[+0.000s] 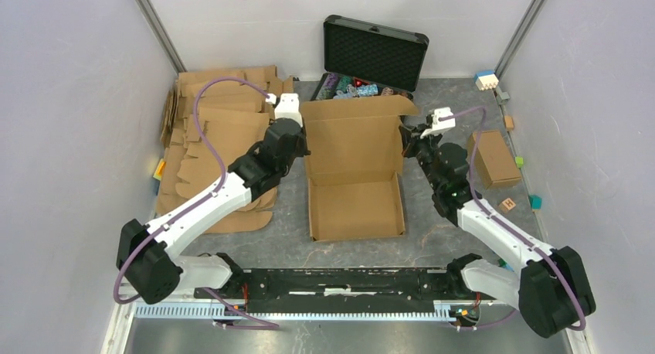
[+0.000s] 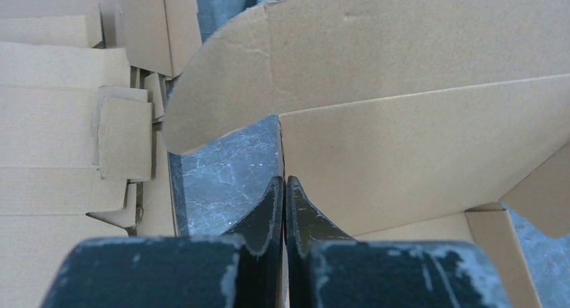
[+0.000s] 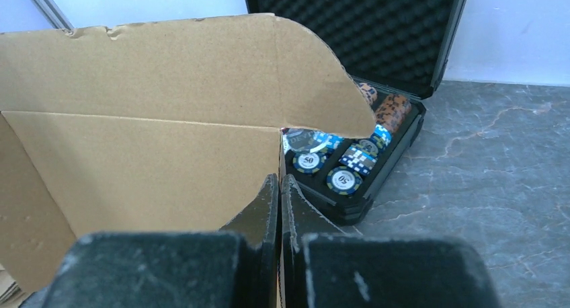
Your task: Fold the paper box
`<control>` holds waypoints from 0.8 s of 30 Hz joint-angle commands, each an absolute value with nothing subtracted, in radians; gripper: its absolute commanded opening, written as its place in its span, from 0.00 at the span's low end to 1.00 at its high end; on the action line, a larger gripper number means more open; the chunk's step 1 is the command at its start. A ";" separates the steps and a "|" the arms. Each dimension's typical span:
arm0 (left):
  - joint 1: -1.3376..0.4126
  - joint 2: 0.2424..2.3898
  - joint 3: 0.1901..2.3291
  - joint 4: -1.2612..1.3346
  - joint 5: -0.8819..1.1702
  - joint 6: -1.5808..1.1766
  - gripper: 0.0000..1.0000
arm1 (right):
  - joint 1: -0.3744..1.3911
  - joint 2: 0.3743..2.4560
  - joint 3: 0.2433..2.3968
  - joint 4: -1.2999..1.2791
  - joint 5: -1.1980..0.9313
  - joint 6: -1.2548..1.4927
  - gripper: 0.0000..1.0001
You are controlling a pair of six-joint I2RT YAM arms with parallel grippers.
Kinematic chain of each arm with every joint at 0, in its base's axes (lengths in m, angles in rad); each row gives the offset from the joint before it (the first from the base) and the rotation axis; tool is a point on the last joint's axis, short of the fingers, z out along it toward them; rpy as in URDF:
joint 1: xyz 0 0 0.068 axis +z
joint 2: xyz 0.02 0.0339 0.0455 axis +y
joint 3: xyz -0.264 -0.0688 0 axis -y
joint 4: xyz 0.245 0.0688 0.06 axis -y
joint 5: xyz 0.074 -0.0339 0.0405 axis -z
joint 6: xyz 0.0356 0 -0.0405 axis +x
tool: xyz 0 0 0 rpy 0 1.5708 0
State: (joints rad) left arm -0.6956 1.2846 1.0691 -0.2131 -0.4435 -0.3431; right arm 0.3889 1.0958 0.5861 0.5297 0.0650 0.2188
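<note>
Two closed tools, left tool and right tool, pinch one paper box.

A plain brown corrugated paper box, partly folded, lies open in the middle of the grey table. Its near half forms a shallow rectangular tray, flat on the surface, with low walls raised along the left, right and front edges. Behind the tray a broad back panel rises at a tilt. A narrower top strip with rounded corner flaps runs along the panel's far edge.
</note>
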 commanded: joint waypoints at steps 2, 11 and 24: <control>-0.782 1.206 0.960 0.059 -0.573 -0.363 0.02 | 0.502 1.036 0.494 0.761 0.225 0.213 0.00; -0.871 1.038 0.762 0.169 -0.603 -0.408 0.02 | 0.615 0.911 0.310 0.897 0.388 0.182 0.00; -0.960 1.042 0.790 0.026 -0.706 -0.636 0.02 | 0.855 0.913 0.314 0.883 0.692 0.172 0.00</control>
State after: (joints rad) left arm -0.9169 1.0241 0.7311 0.0368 -0.6983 -0.4667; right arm 0.7742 0.9058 0.2905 0.8337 0.6216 0.1661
